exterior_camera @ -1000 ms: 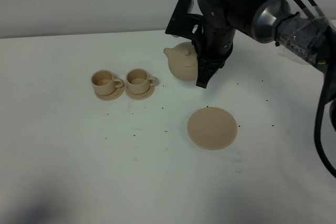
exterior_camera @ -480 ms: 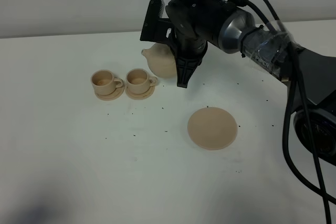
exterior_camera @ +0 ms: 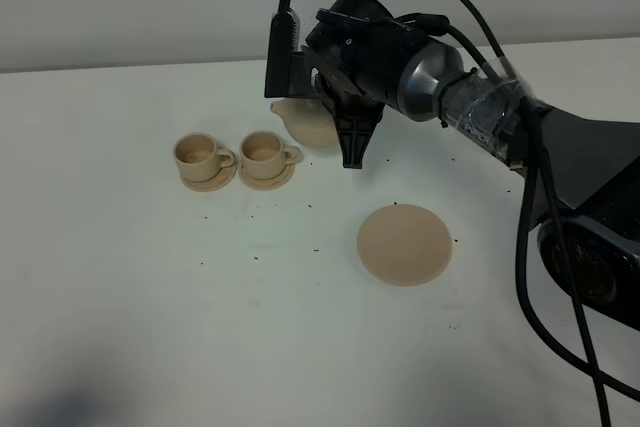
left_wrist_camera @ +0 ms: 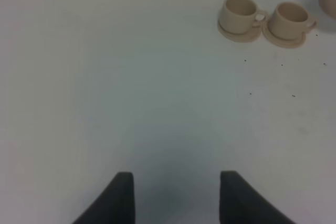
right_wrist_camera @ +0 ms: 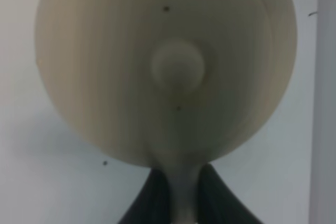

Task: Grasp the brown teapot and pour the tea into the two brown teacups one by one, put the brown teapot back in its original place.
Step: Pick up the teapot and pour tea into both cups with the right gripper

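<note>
The brown teapot (exterior_camera: 305, 119) is in my right gripper (exterior_camera: 351, 154), whose two fingers are clamped together on its loop handle (right_wrist_camera: 180, 184). My wrist camera looks straight down on the round lid and its knob (right_wrist_camera: 177, 66). From the high camera the pot sits under my dark wrist with its short spout (exterior_camera: 276, 105) aimed toward 9 o'clock. It is at about 2 o'clock from the nearer teacup (exterior_camera: 264, 150) and just beside it; I cannot tell whether the spout is over the rim. That cup stands upright on its small saucer (exterior_camera: 268, 177). The second teacup (exterior_camera: 200, 155) is at its 9 o'clock on a matching saucer, and the two saucers nearly touch. Both cup handles point toward 3 o'clock. The flat round plate (exterior_camera: 405, 244) lies bare at roughly 5 o'clock from the pot, well apart from it. The cups and plate rest on the white table (exterior_camera: 150, 297), which is flecked with dark specks. My left gripper (left_wrist_camera: 176, 198) hangs over bare tabletop, well away from the cups, with its fingers spread apart and nothing between them.
</note>
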Robot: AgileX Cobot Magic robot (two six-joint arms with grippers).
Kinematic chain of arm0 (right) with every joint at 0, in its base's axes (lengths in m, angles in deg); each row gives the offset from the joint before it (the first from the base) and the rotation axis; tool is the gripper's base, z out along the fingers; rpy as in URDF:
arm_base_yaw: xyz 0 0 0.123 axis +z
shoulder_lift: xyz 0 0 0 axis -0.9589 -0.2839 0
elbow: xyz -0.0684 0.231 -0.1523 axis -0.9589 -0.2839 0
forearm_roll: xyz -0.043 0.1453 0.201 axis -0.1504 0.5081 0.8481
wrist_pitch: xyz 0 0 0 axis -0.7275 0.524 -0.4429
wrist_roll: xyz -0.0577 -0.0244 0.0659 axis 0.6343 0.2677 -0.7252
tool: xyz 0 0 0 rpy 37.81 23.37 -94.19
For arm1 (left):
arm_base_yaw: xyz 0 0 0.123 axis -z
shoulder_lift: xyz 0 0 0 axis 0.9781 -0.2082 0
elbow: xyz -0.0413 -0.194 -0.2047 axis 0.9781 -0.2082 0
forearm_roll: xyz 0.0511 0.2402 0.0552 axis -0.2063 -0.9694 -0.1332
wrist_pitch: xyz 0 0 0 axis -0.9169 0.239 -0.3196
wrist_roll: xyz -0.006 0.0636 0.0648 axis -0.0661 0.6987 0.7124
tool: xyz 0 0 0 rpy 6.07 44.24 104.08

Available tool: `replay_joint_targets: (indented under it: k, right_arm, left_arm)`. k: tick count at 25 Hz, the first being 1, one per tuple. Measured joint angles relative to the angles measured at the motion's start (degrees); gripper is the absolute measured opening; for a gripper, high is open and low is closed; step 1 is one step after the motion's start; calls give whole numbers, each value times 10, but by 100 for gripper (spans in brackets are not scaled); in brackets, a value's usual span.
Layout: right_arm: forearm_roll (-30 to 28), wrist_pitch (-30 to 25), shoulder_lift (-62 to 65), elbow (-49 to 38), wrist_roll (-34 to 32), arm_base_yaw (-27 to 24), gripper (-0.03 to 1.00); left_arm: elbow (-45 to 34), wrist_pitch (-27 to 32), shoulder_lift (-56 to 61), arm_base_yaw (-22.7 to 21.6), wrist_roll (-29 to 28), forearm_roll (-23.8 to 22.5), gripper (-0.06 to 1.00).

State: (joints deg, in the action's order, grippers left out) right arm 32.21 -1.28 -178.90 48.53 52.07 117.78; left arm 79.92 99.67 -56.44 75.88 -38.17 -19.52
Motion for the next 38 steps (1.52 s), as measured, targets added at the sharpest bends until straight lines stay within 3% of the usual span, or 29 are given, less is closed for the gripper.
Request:
replay_joint_targets:
  k: [14, 28, 38]
  right_arm:
    - [-46, 8, -5, 0, -1, 15, 11]
    - [-181, -8, -29, 0, -48, 48, 11]
    - [-193, -11, -36, 0, -51, 55, 11]
  left_arm:
    - [0, 0, 0, 0, -1, 0, 40]
    - [0, 0, 0, 0, -1, 0, 40]
    - [0, 0, 0, 0, 0, 0, 40]
